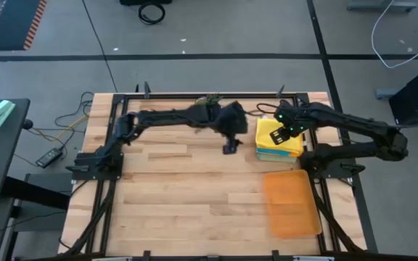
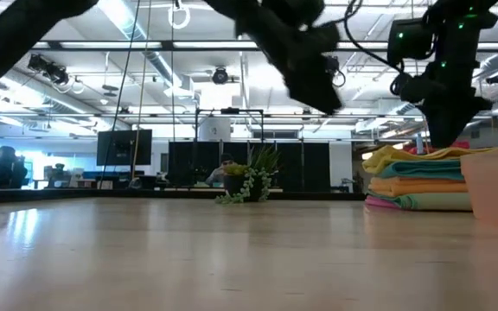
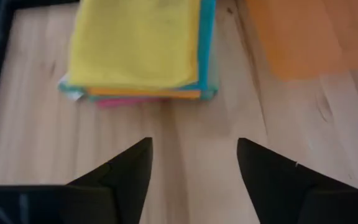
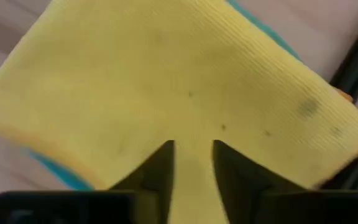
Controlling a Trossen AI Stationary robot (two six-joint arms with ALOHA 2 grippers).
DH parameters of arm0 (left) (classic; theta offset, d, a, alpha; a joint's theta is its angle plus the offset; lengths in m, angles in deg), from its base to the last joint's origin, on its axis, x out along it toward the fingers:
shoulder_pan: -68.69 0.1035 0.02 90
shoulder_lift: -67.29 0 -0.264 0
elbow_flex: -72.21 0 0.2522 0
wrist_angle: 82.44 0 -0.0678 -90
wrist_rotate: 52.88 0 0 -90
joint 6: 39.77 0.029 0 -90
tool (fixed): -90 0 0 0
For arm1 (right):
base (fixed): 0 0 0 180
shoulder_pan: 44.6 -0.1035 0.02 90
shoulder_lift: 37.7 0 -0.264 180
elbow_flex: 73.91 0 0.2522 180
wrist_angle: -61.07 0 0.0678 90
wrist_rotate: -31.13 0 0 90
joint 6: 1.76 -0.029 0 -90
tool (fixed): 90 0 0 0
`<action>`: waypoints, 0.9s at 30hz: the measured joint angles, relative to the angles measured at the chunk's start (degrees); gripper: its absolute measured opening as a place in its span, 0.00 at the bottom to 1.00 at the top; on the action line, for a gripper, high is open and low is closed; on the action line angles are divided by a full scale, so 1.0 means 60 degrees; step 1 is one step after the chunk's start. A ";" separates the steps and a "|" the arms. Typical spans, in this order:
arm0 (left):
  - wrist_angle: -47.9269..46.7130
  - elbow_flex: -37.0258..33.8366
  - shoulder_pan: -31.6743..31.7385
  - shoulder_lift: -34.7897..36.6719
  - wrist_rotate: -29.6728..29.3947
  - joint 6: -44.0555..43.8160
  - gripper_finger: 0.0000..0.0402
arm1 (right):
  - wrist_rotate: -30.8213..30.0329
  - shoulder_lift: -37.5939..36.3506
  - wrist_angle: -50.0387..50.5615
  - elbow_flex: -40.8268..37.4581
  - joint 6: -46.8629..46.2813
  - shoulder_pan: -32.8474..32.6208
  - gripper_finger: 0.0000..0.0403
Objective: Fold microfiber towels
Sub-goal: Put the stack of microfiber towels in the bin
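Note:
A stack of folded microfiber towels [image 1: 278,141] lies at the table's far right, a yellow one [image 4: 185,81] on top, with orange, teal and pink edges [image 2: 413,186] showing below it. My right gripper [image 1: 287,132] points down over the yellow towel, its fingers [image 4: 163,165] a narrow gap apart, and the flat cloth shows between them. My left gripper [image 1: 228,147] hangs open above the bare wood just left of the stack [image 3: 138,50] and holds nothing. My right gripper comes at the top yellow towel [image 4: 194,168] from above, pointing down. The cloth lies flat between the fingers, not bunched. I cannot tell whether the fingertips touch it.
A translucent orange bin stands on the table's near right, in front of the stack. A small green plant [image 2: 251,184] stands at the far edge, behind my left arm. Bare wood spreads over the middle and left of the table [image 1: 180,196].

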 joint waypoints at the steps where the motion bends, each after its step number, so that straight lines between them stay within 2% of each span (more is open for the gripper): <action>1: -0.0350 0.0000 0.0065 0.0206 0.0000 -0.0022 0.59 | -0.0057 0.0087 -0.0198 -0.0086 -0.0033 -0.0001 0.25; 5: -0.2021 -0.0034 0.0319 0.0946 -0.0169 -0.0234 0.49 | -0.0238 0.0466 -0.0732 -0.0500 -0.0081 0.0048 0.04; 8: -0.2613 -0.0714 0.0478 0.1923 -0.0221 -0.0464 0.38 | -0.0309 0.0925 -0.0877 -0.0792 -0.0088 0.0073 0.02; 12: -0.1520 -0.3162 0.0564 0.4016 -0.0674 -0.0894 0.20 | -0.0219 0.1663 -0.1574 -0.1315 -0.0132 0.0056 0.01; 16: 0.0870 -0.6332 0.0543 0.6510 -0.0747 -0.1484 0.03 | -0.0057 0.2486 -0.2497 -0.1818 -0.0105 -0.0015 0.01; 18: 0.1987 -0.7615 0.0431 0.7572 -0.0754 -0.1803 0.02 | -0.0027 0.2815 -0.2749 -0.1872 -0.0136 -0.0111 0.01; 21: 0.2819 -0.9103 0.0336 0.8884 -0.0759 -0.2237 0.06 | -0.0215 0.3160 -0.2766 -0.1697 -0.0412 -0.0500 0.01; 24: 0.3022 -0.9920 0.0320 0.9908 -0.0773 -0.2456 0.08 | -0.0012 0.3253 -0.3145 -0.1323 -0.0834 -0.1006 0.01; 27: 0.3058 -1.0342 0.0276 1.0588 -0.0791 -0.2546 0.07 | 0.0720 0.3438 -0.3765 -0.0964 -0.1294 -0.1603 0.01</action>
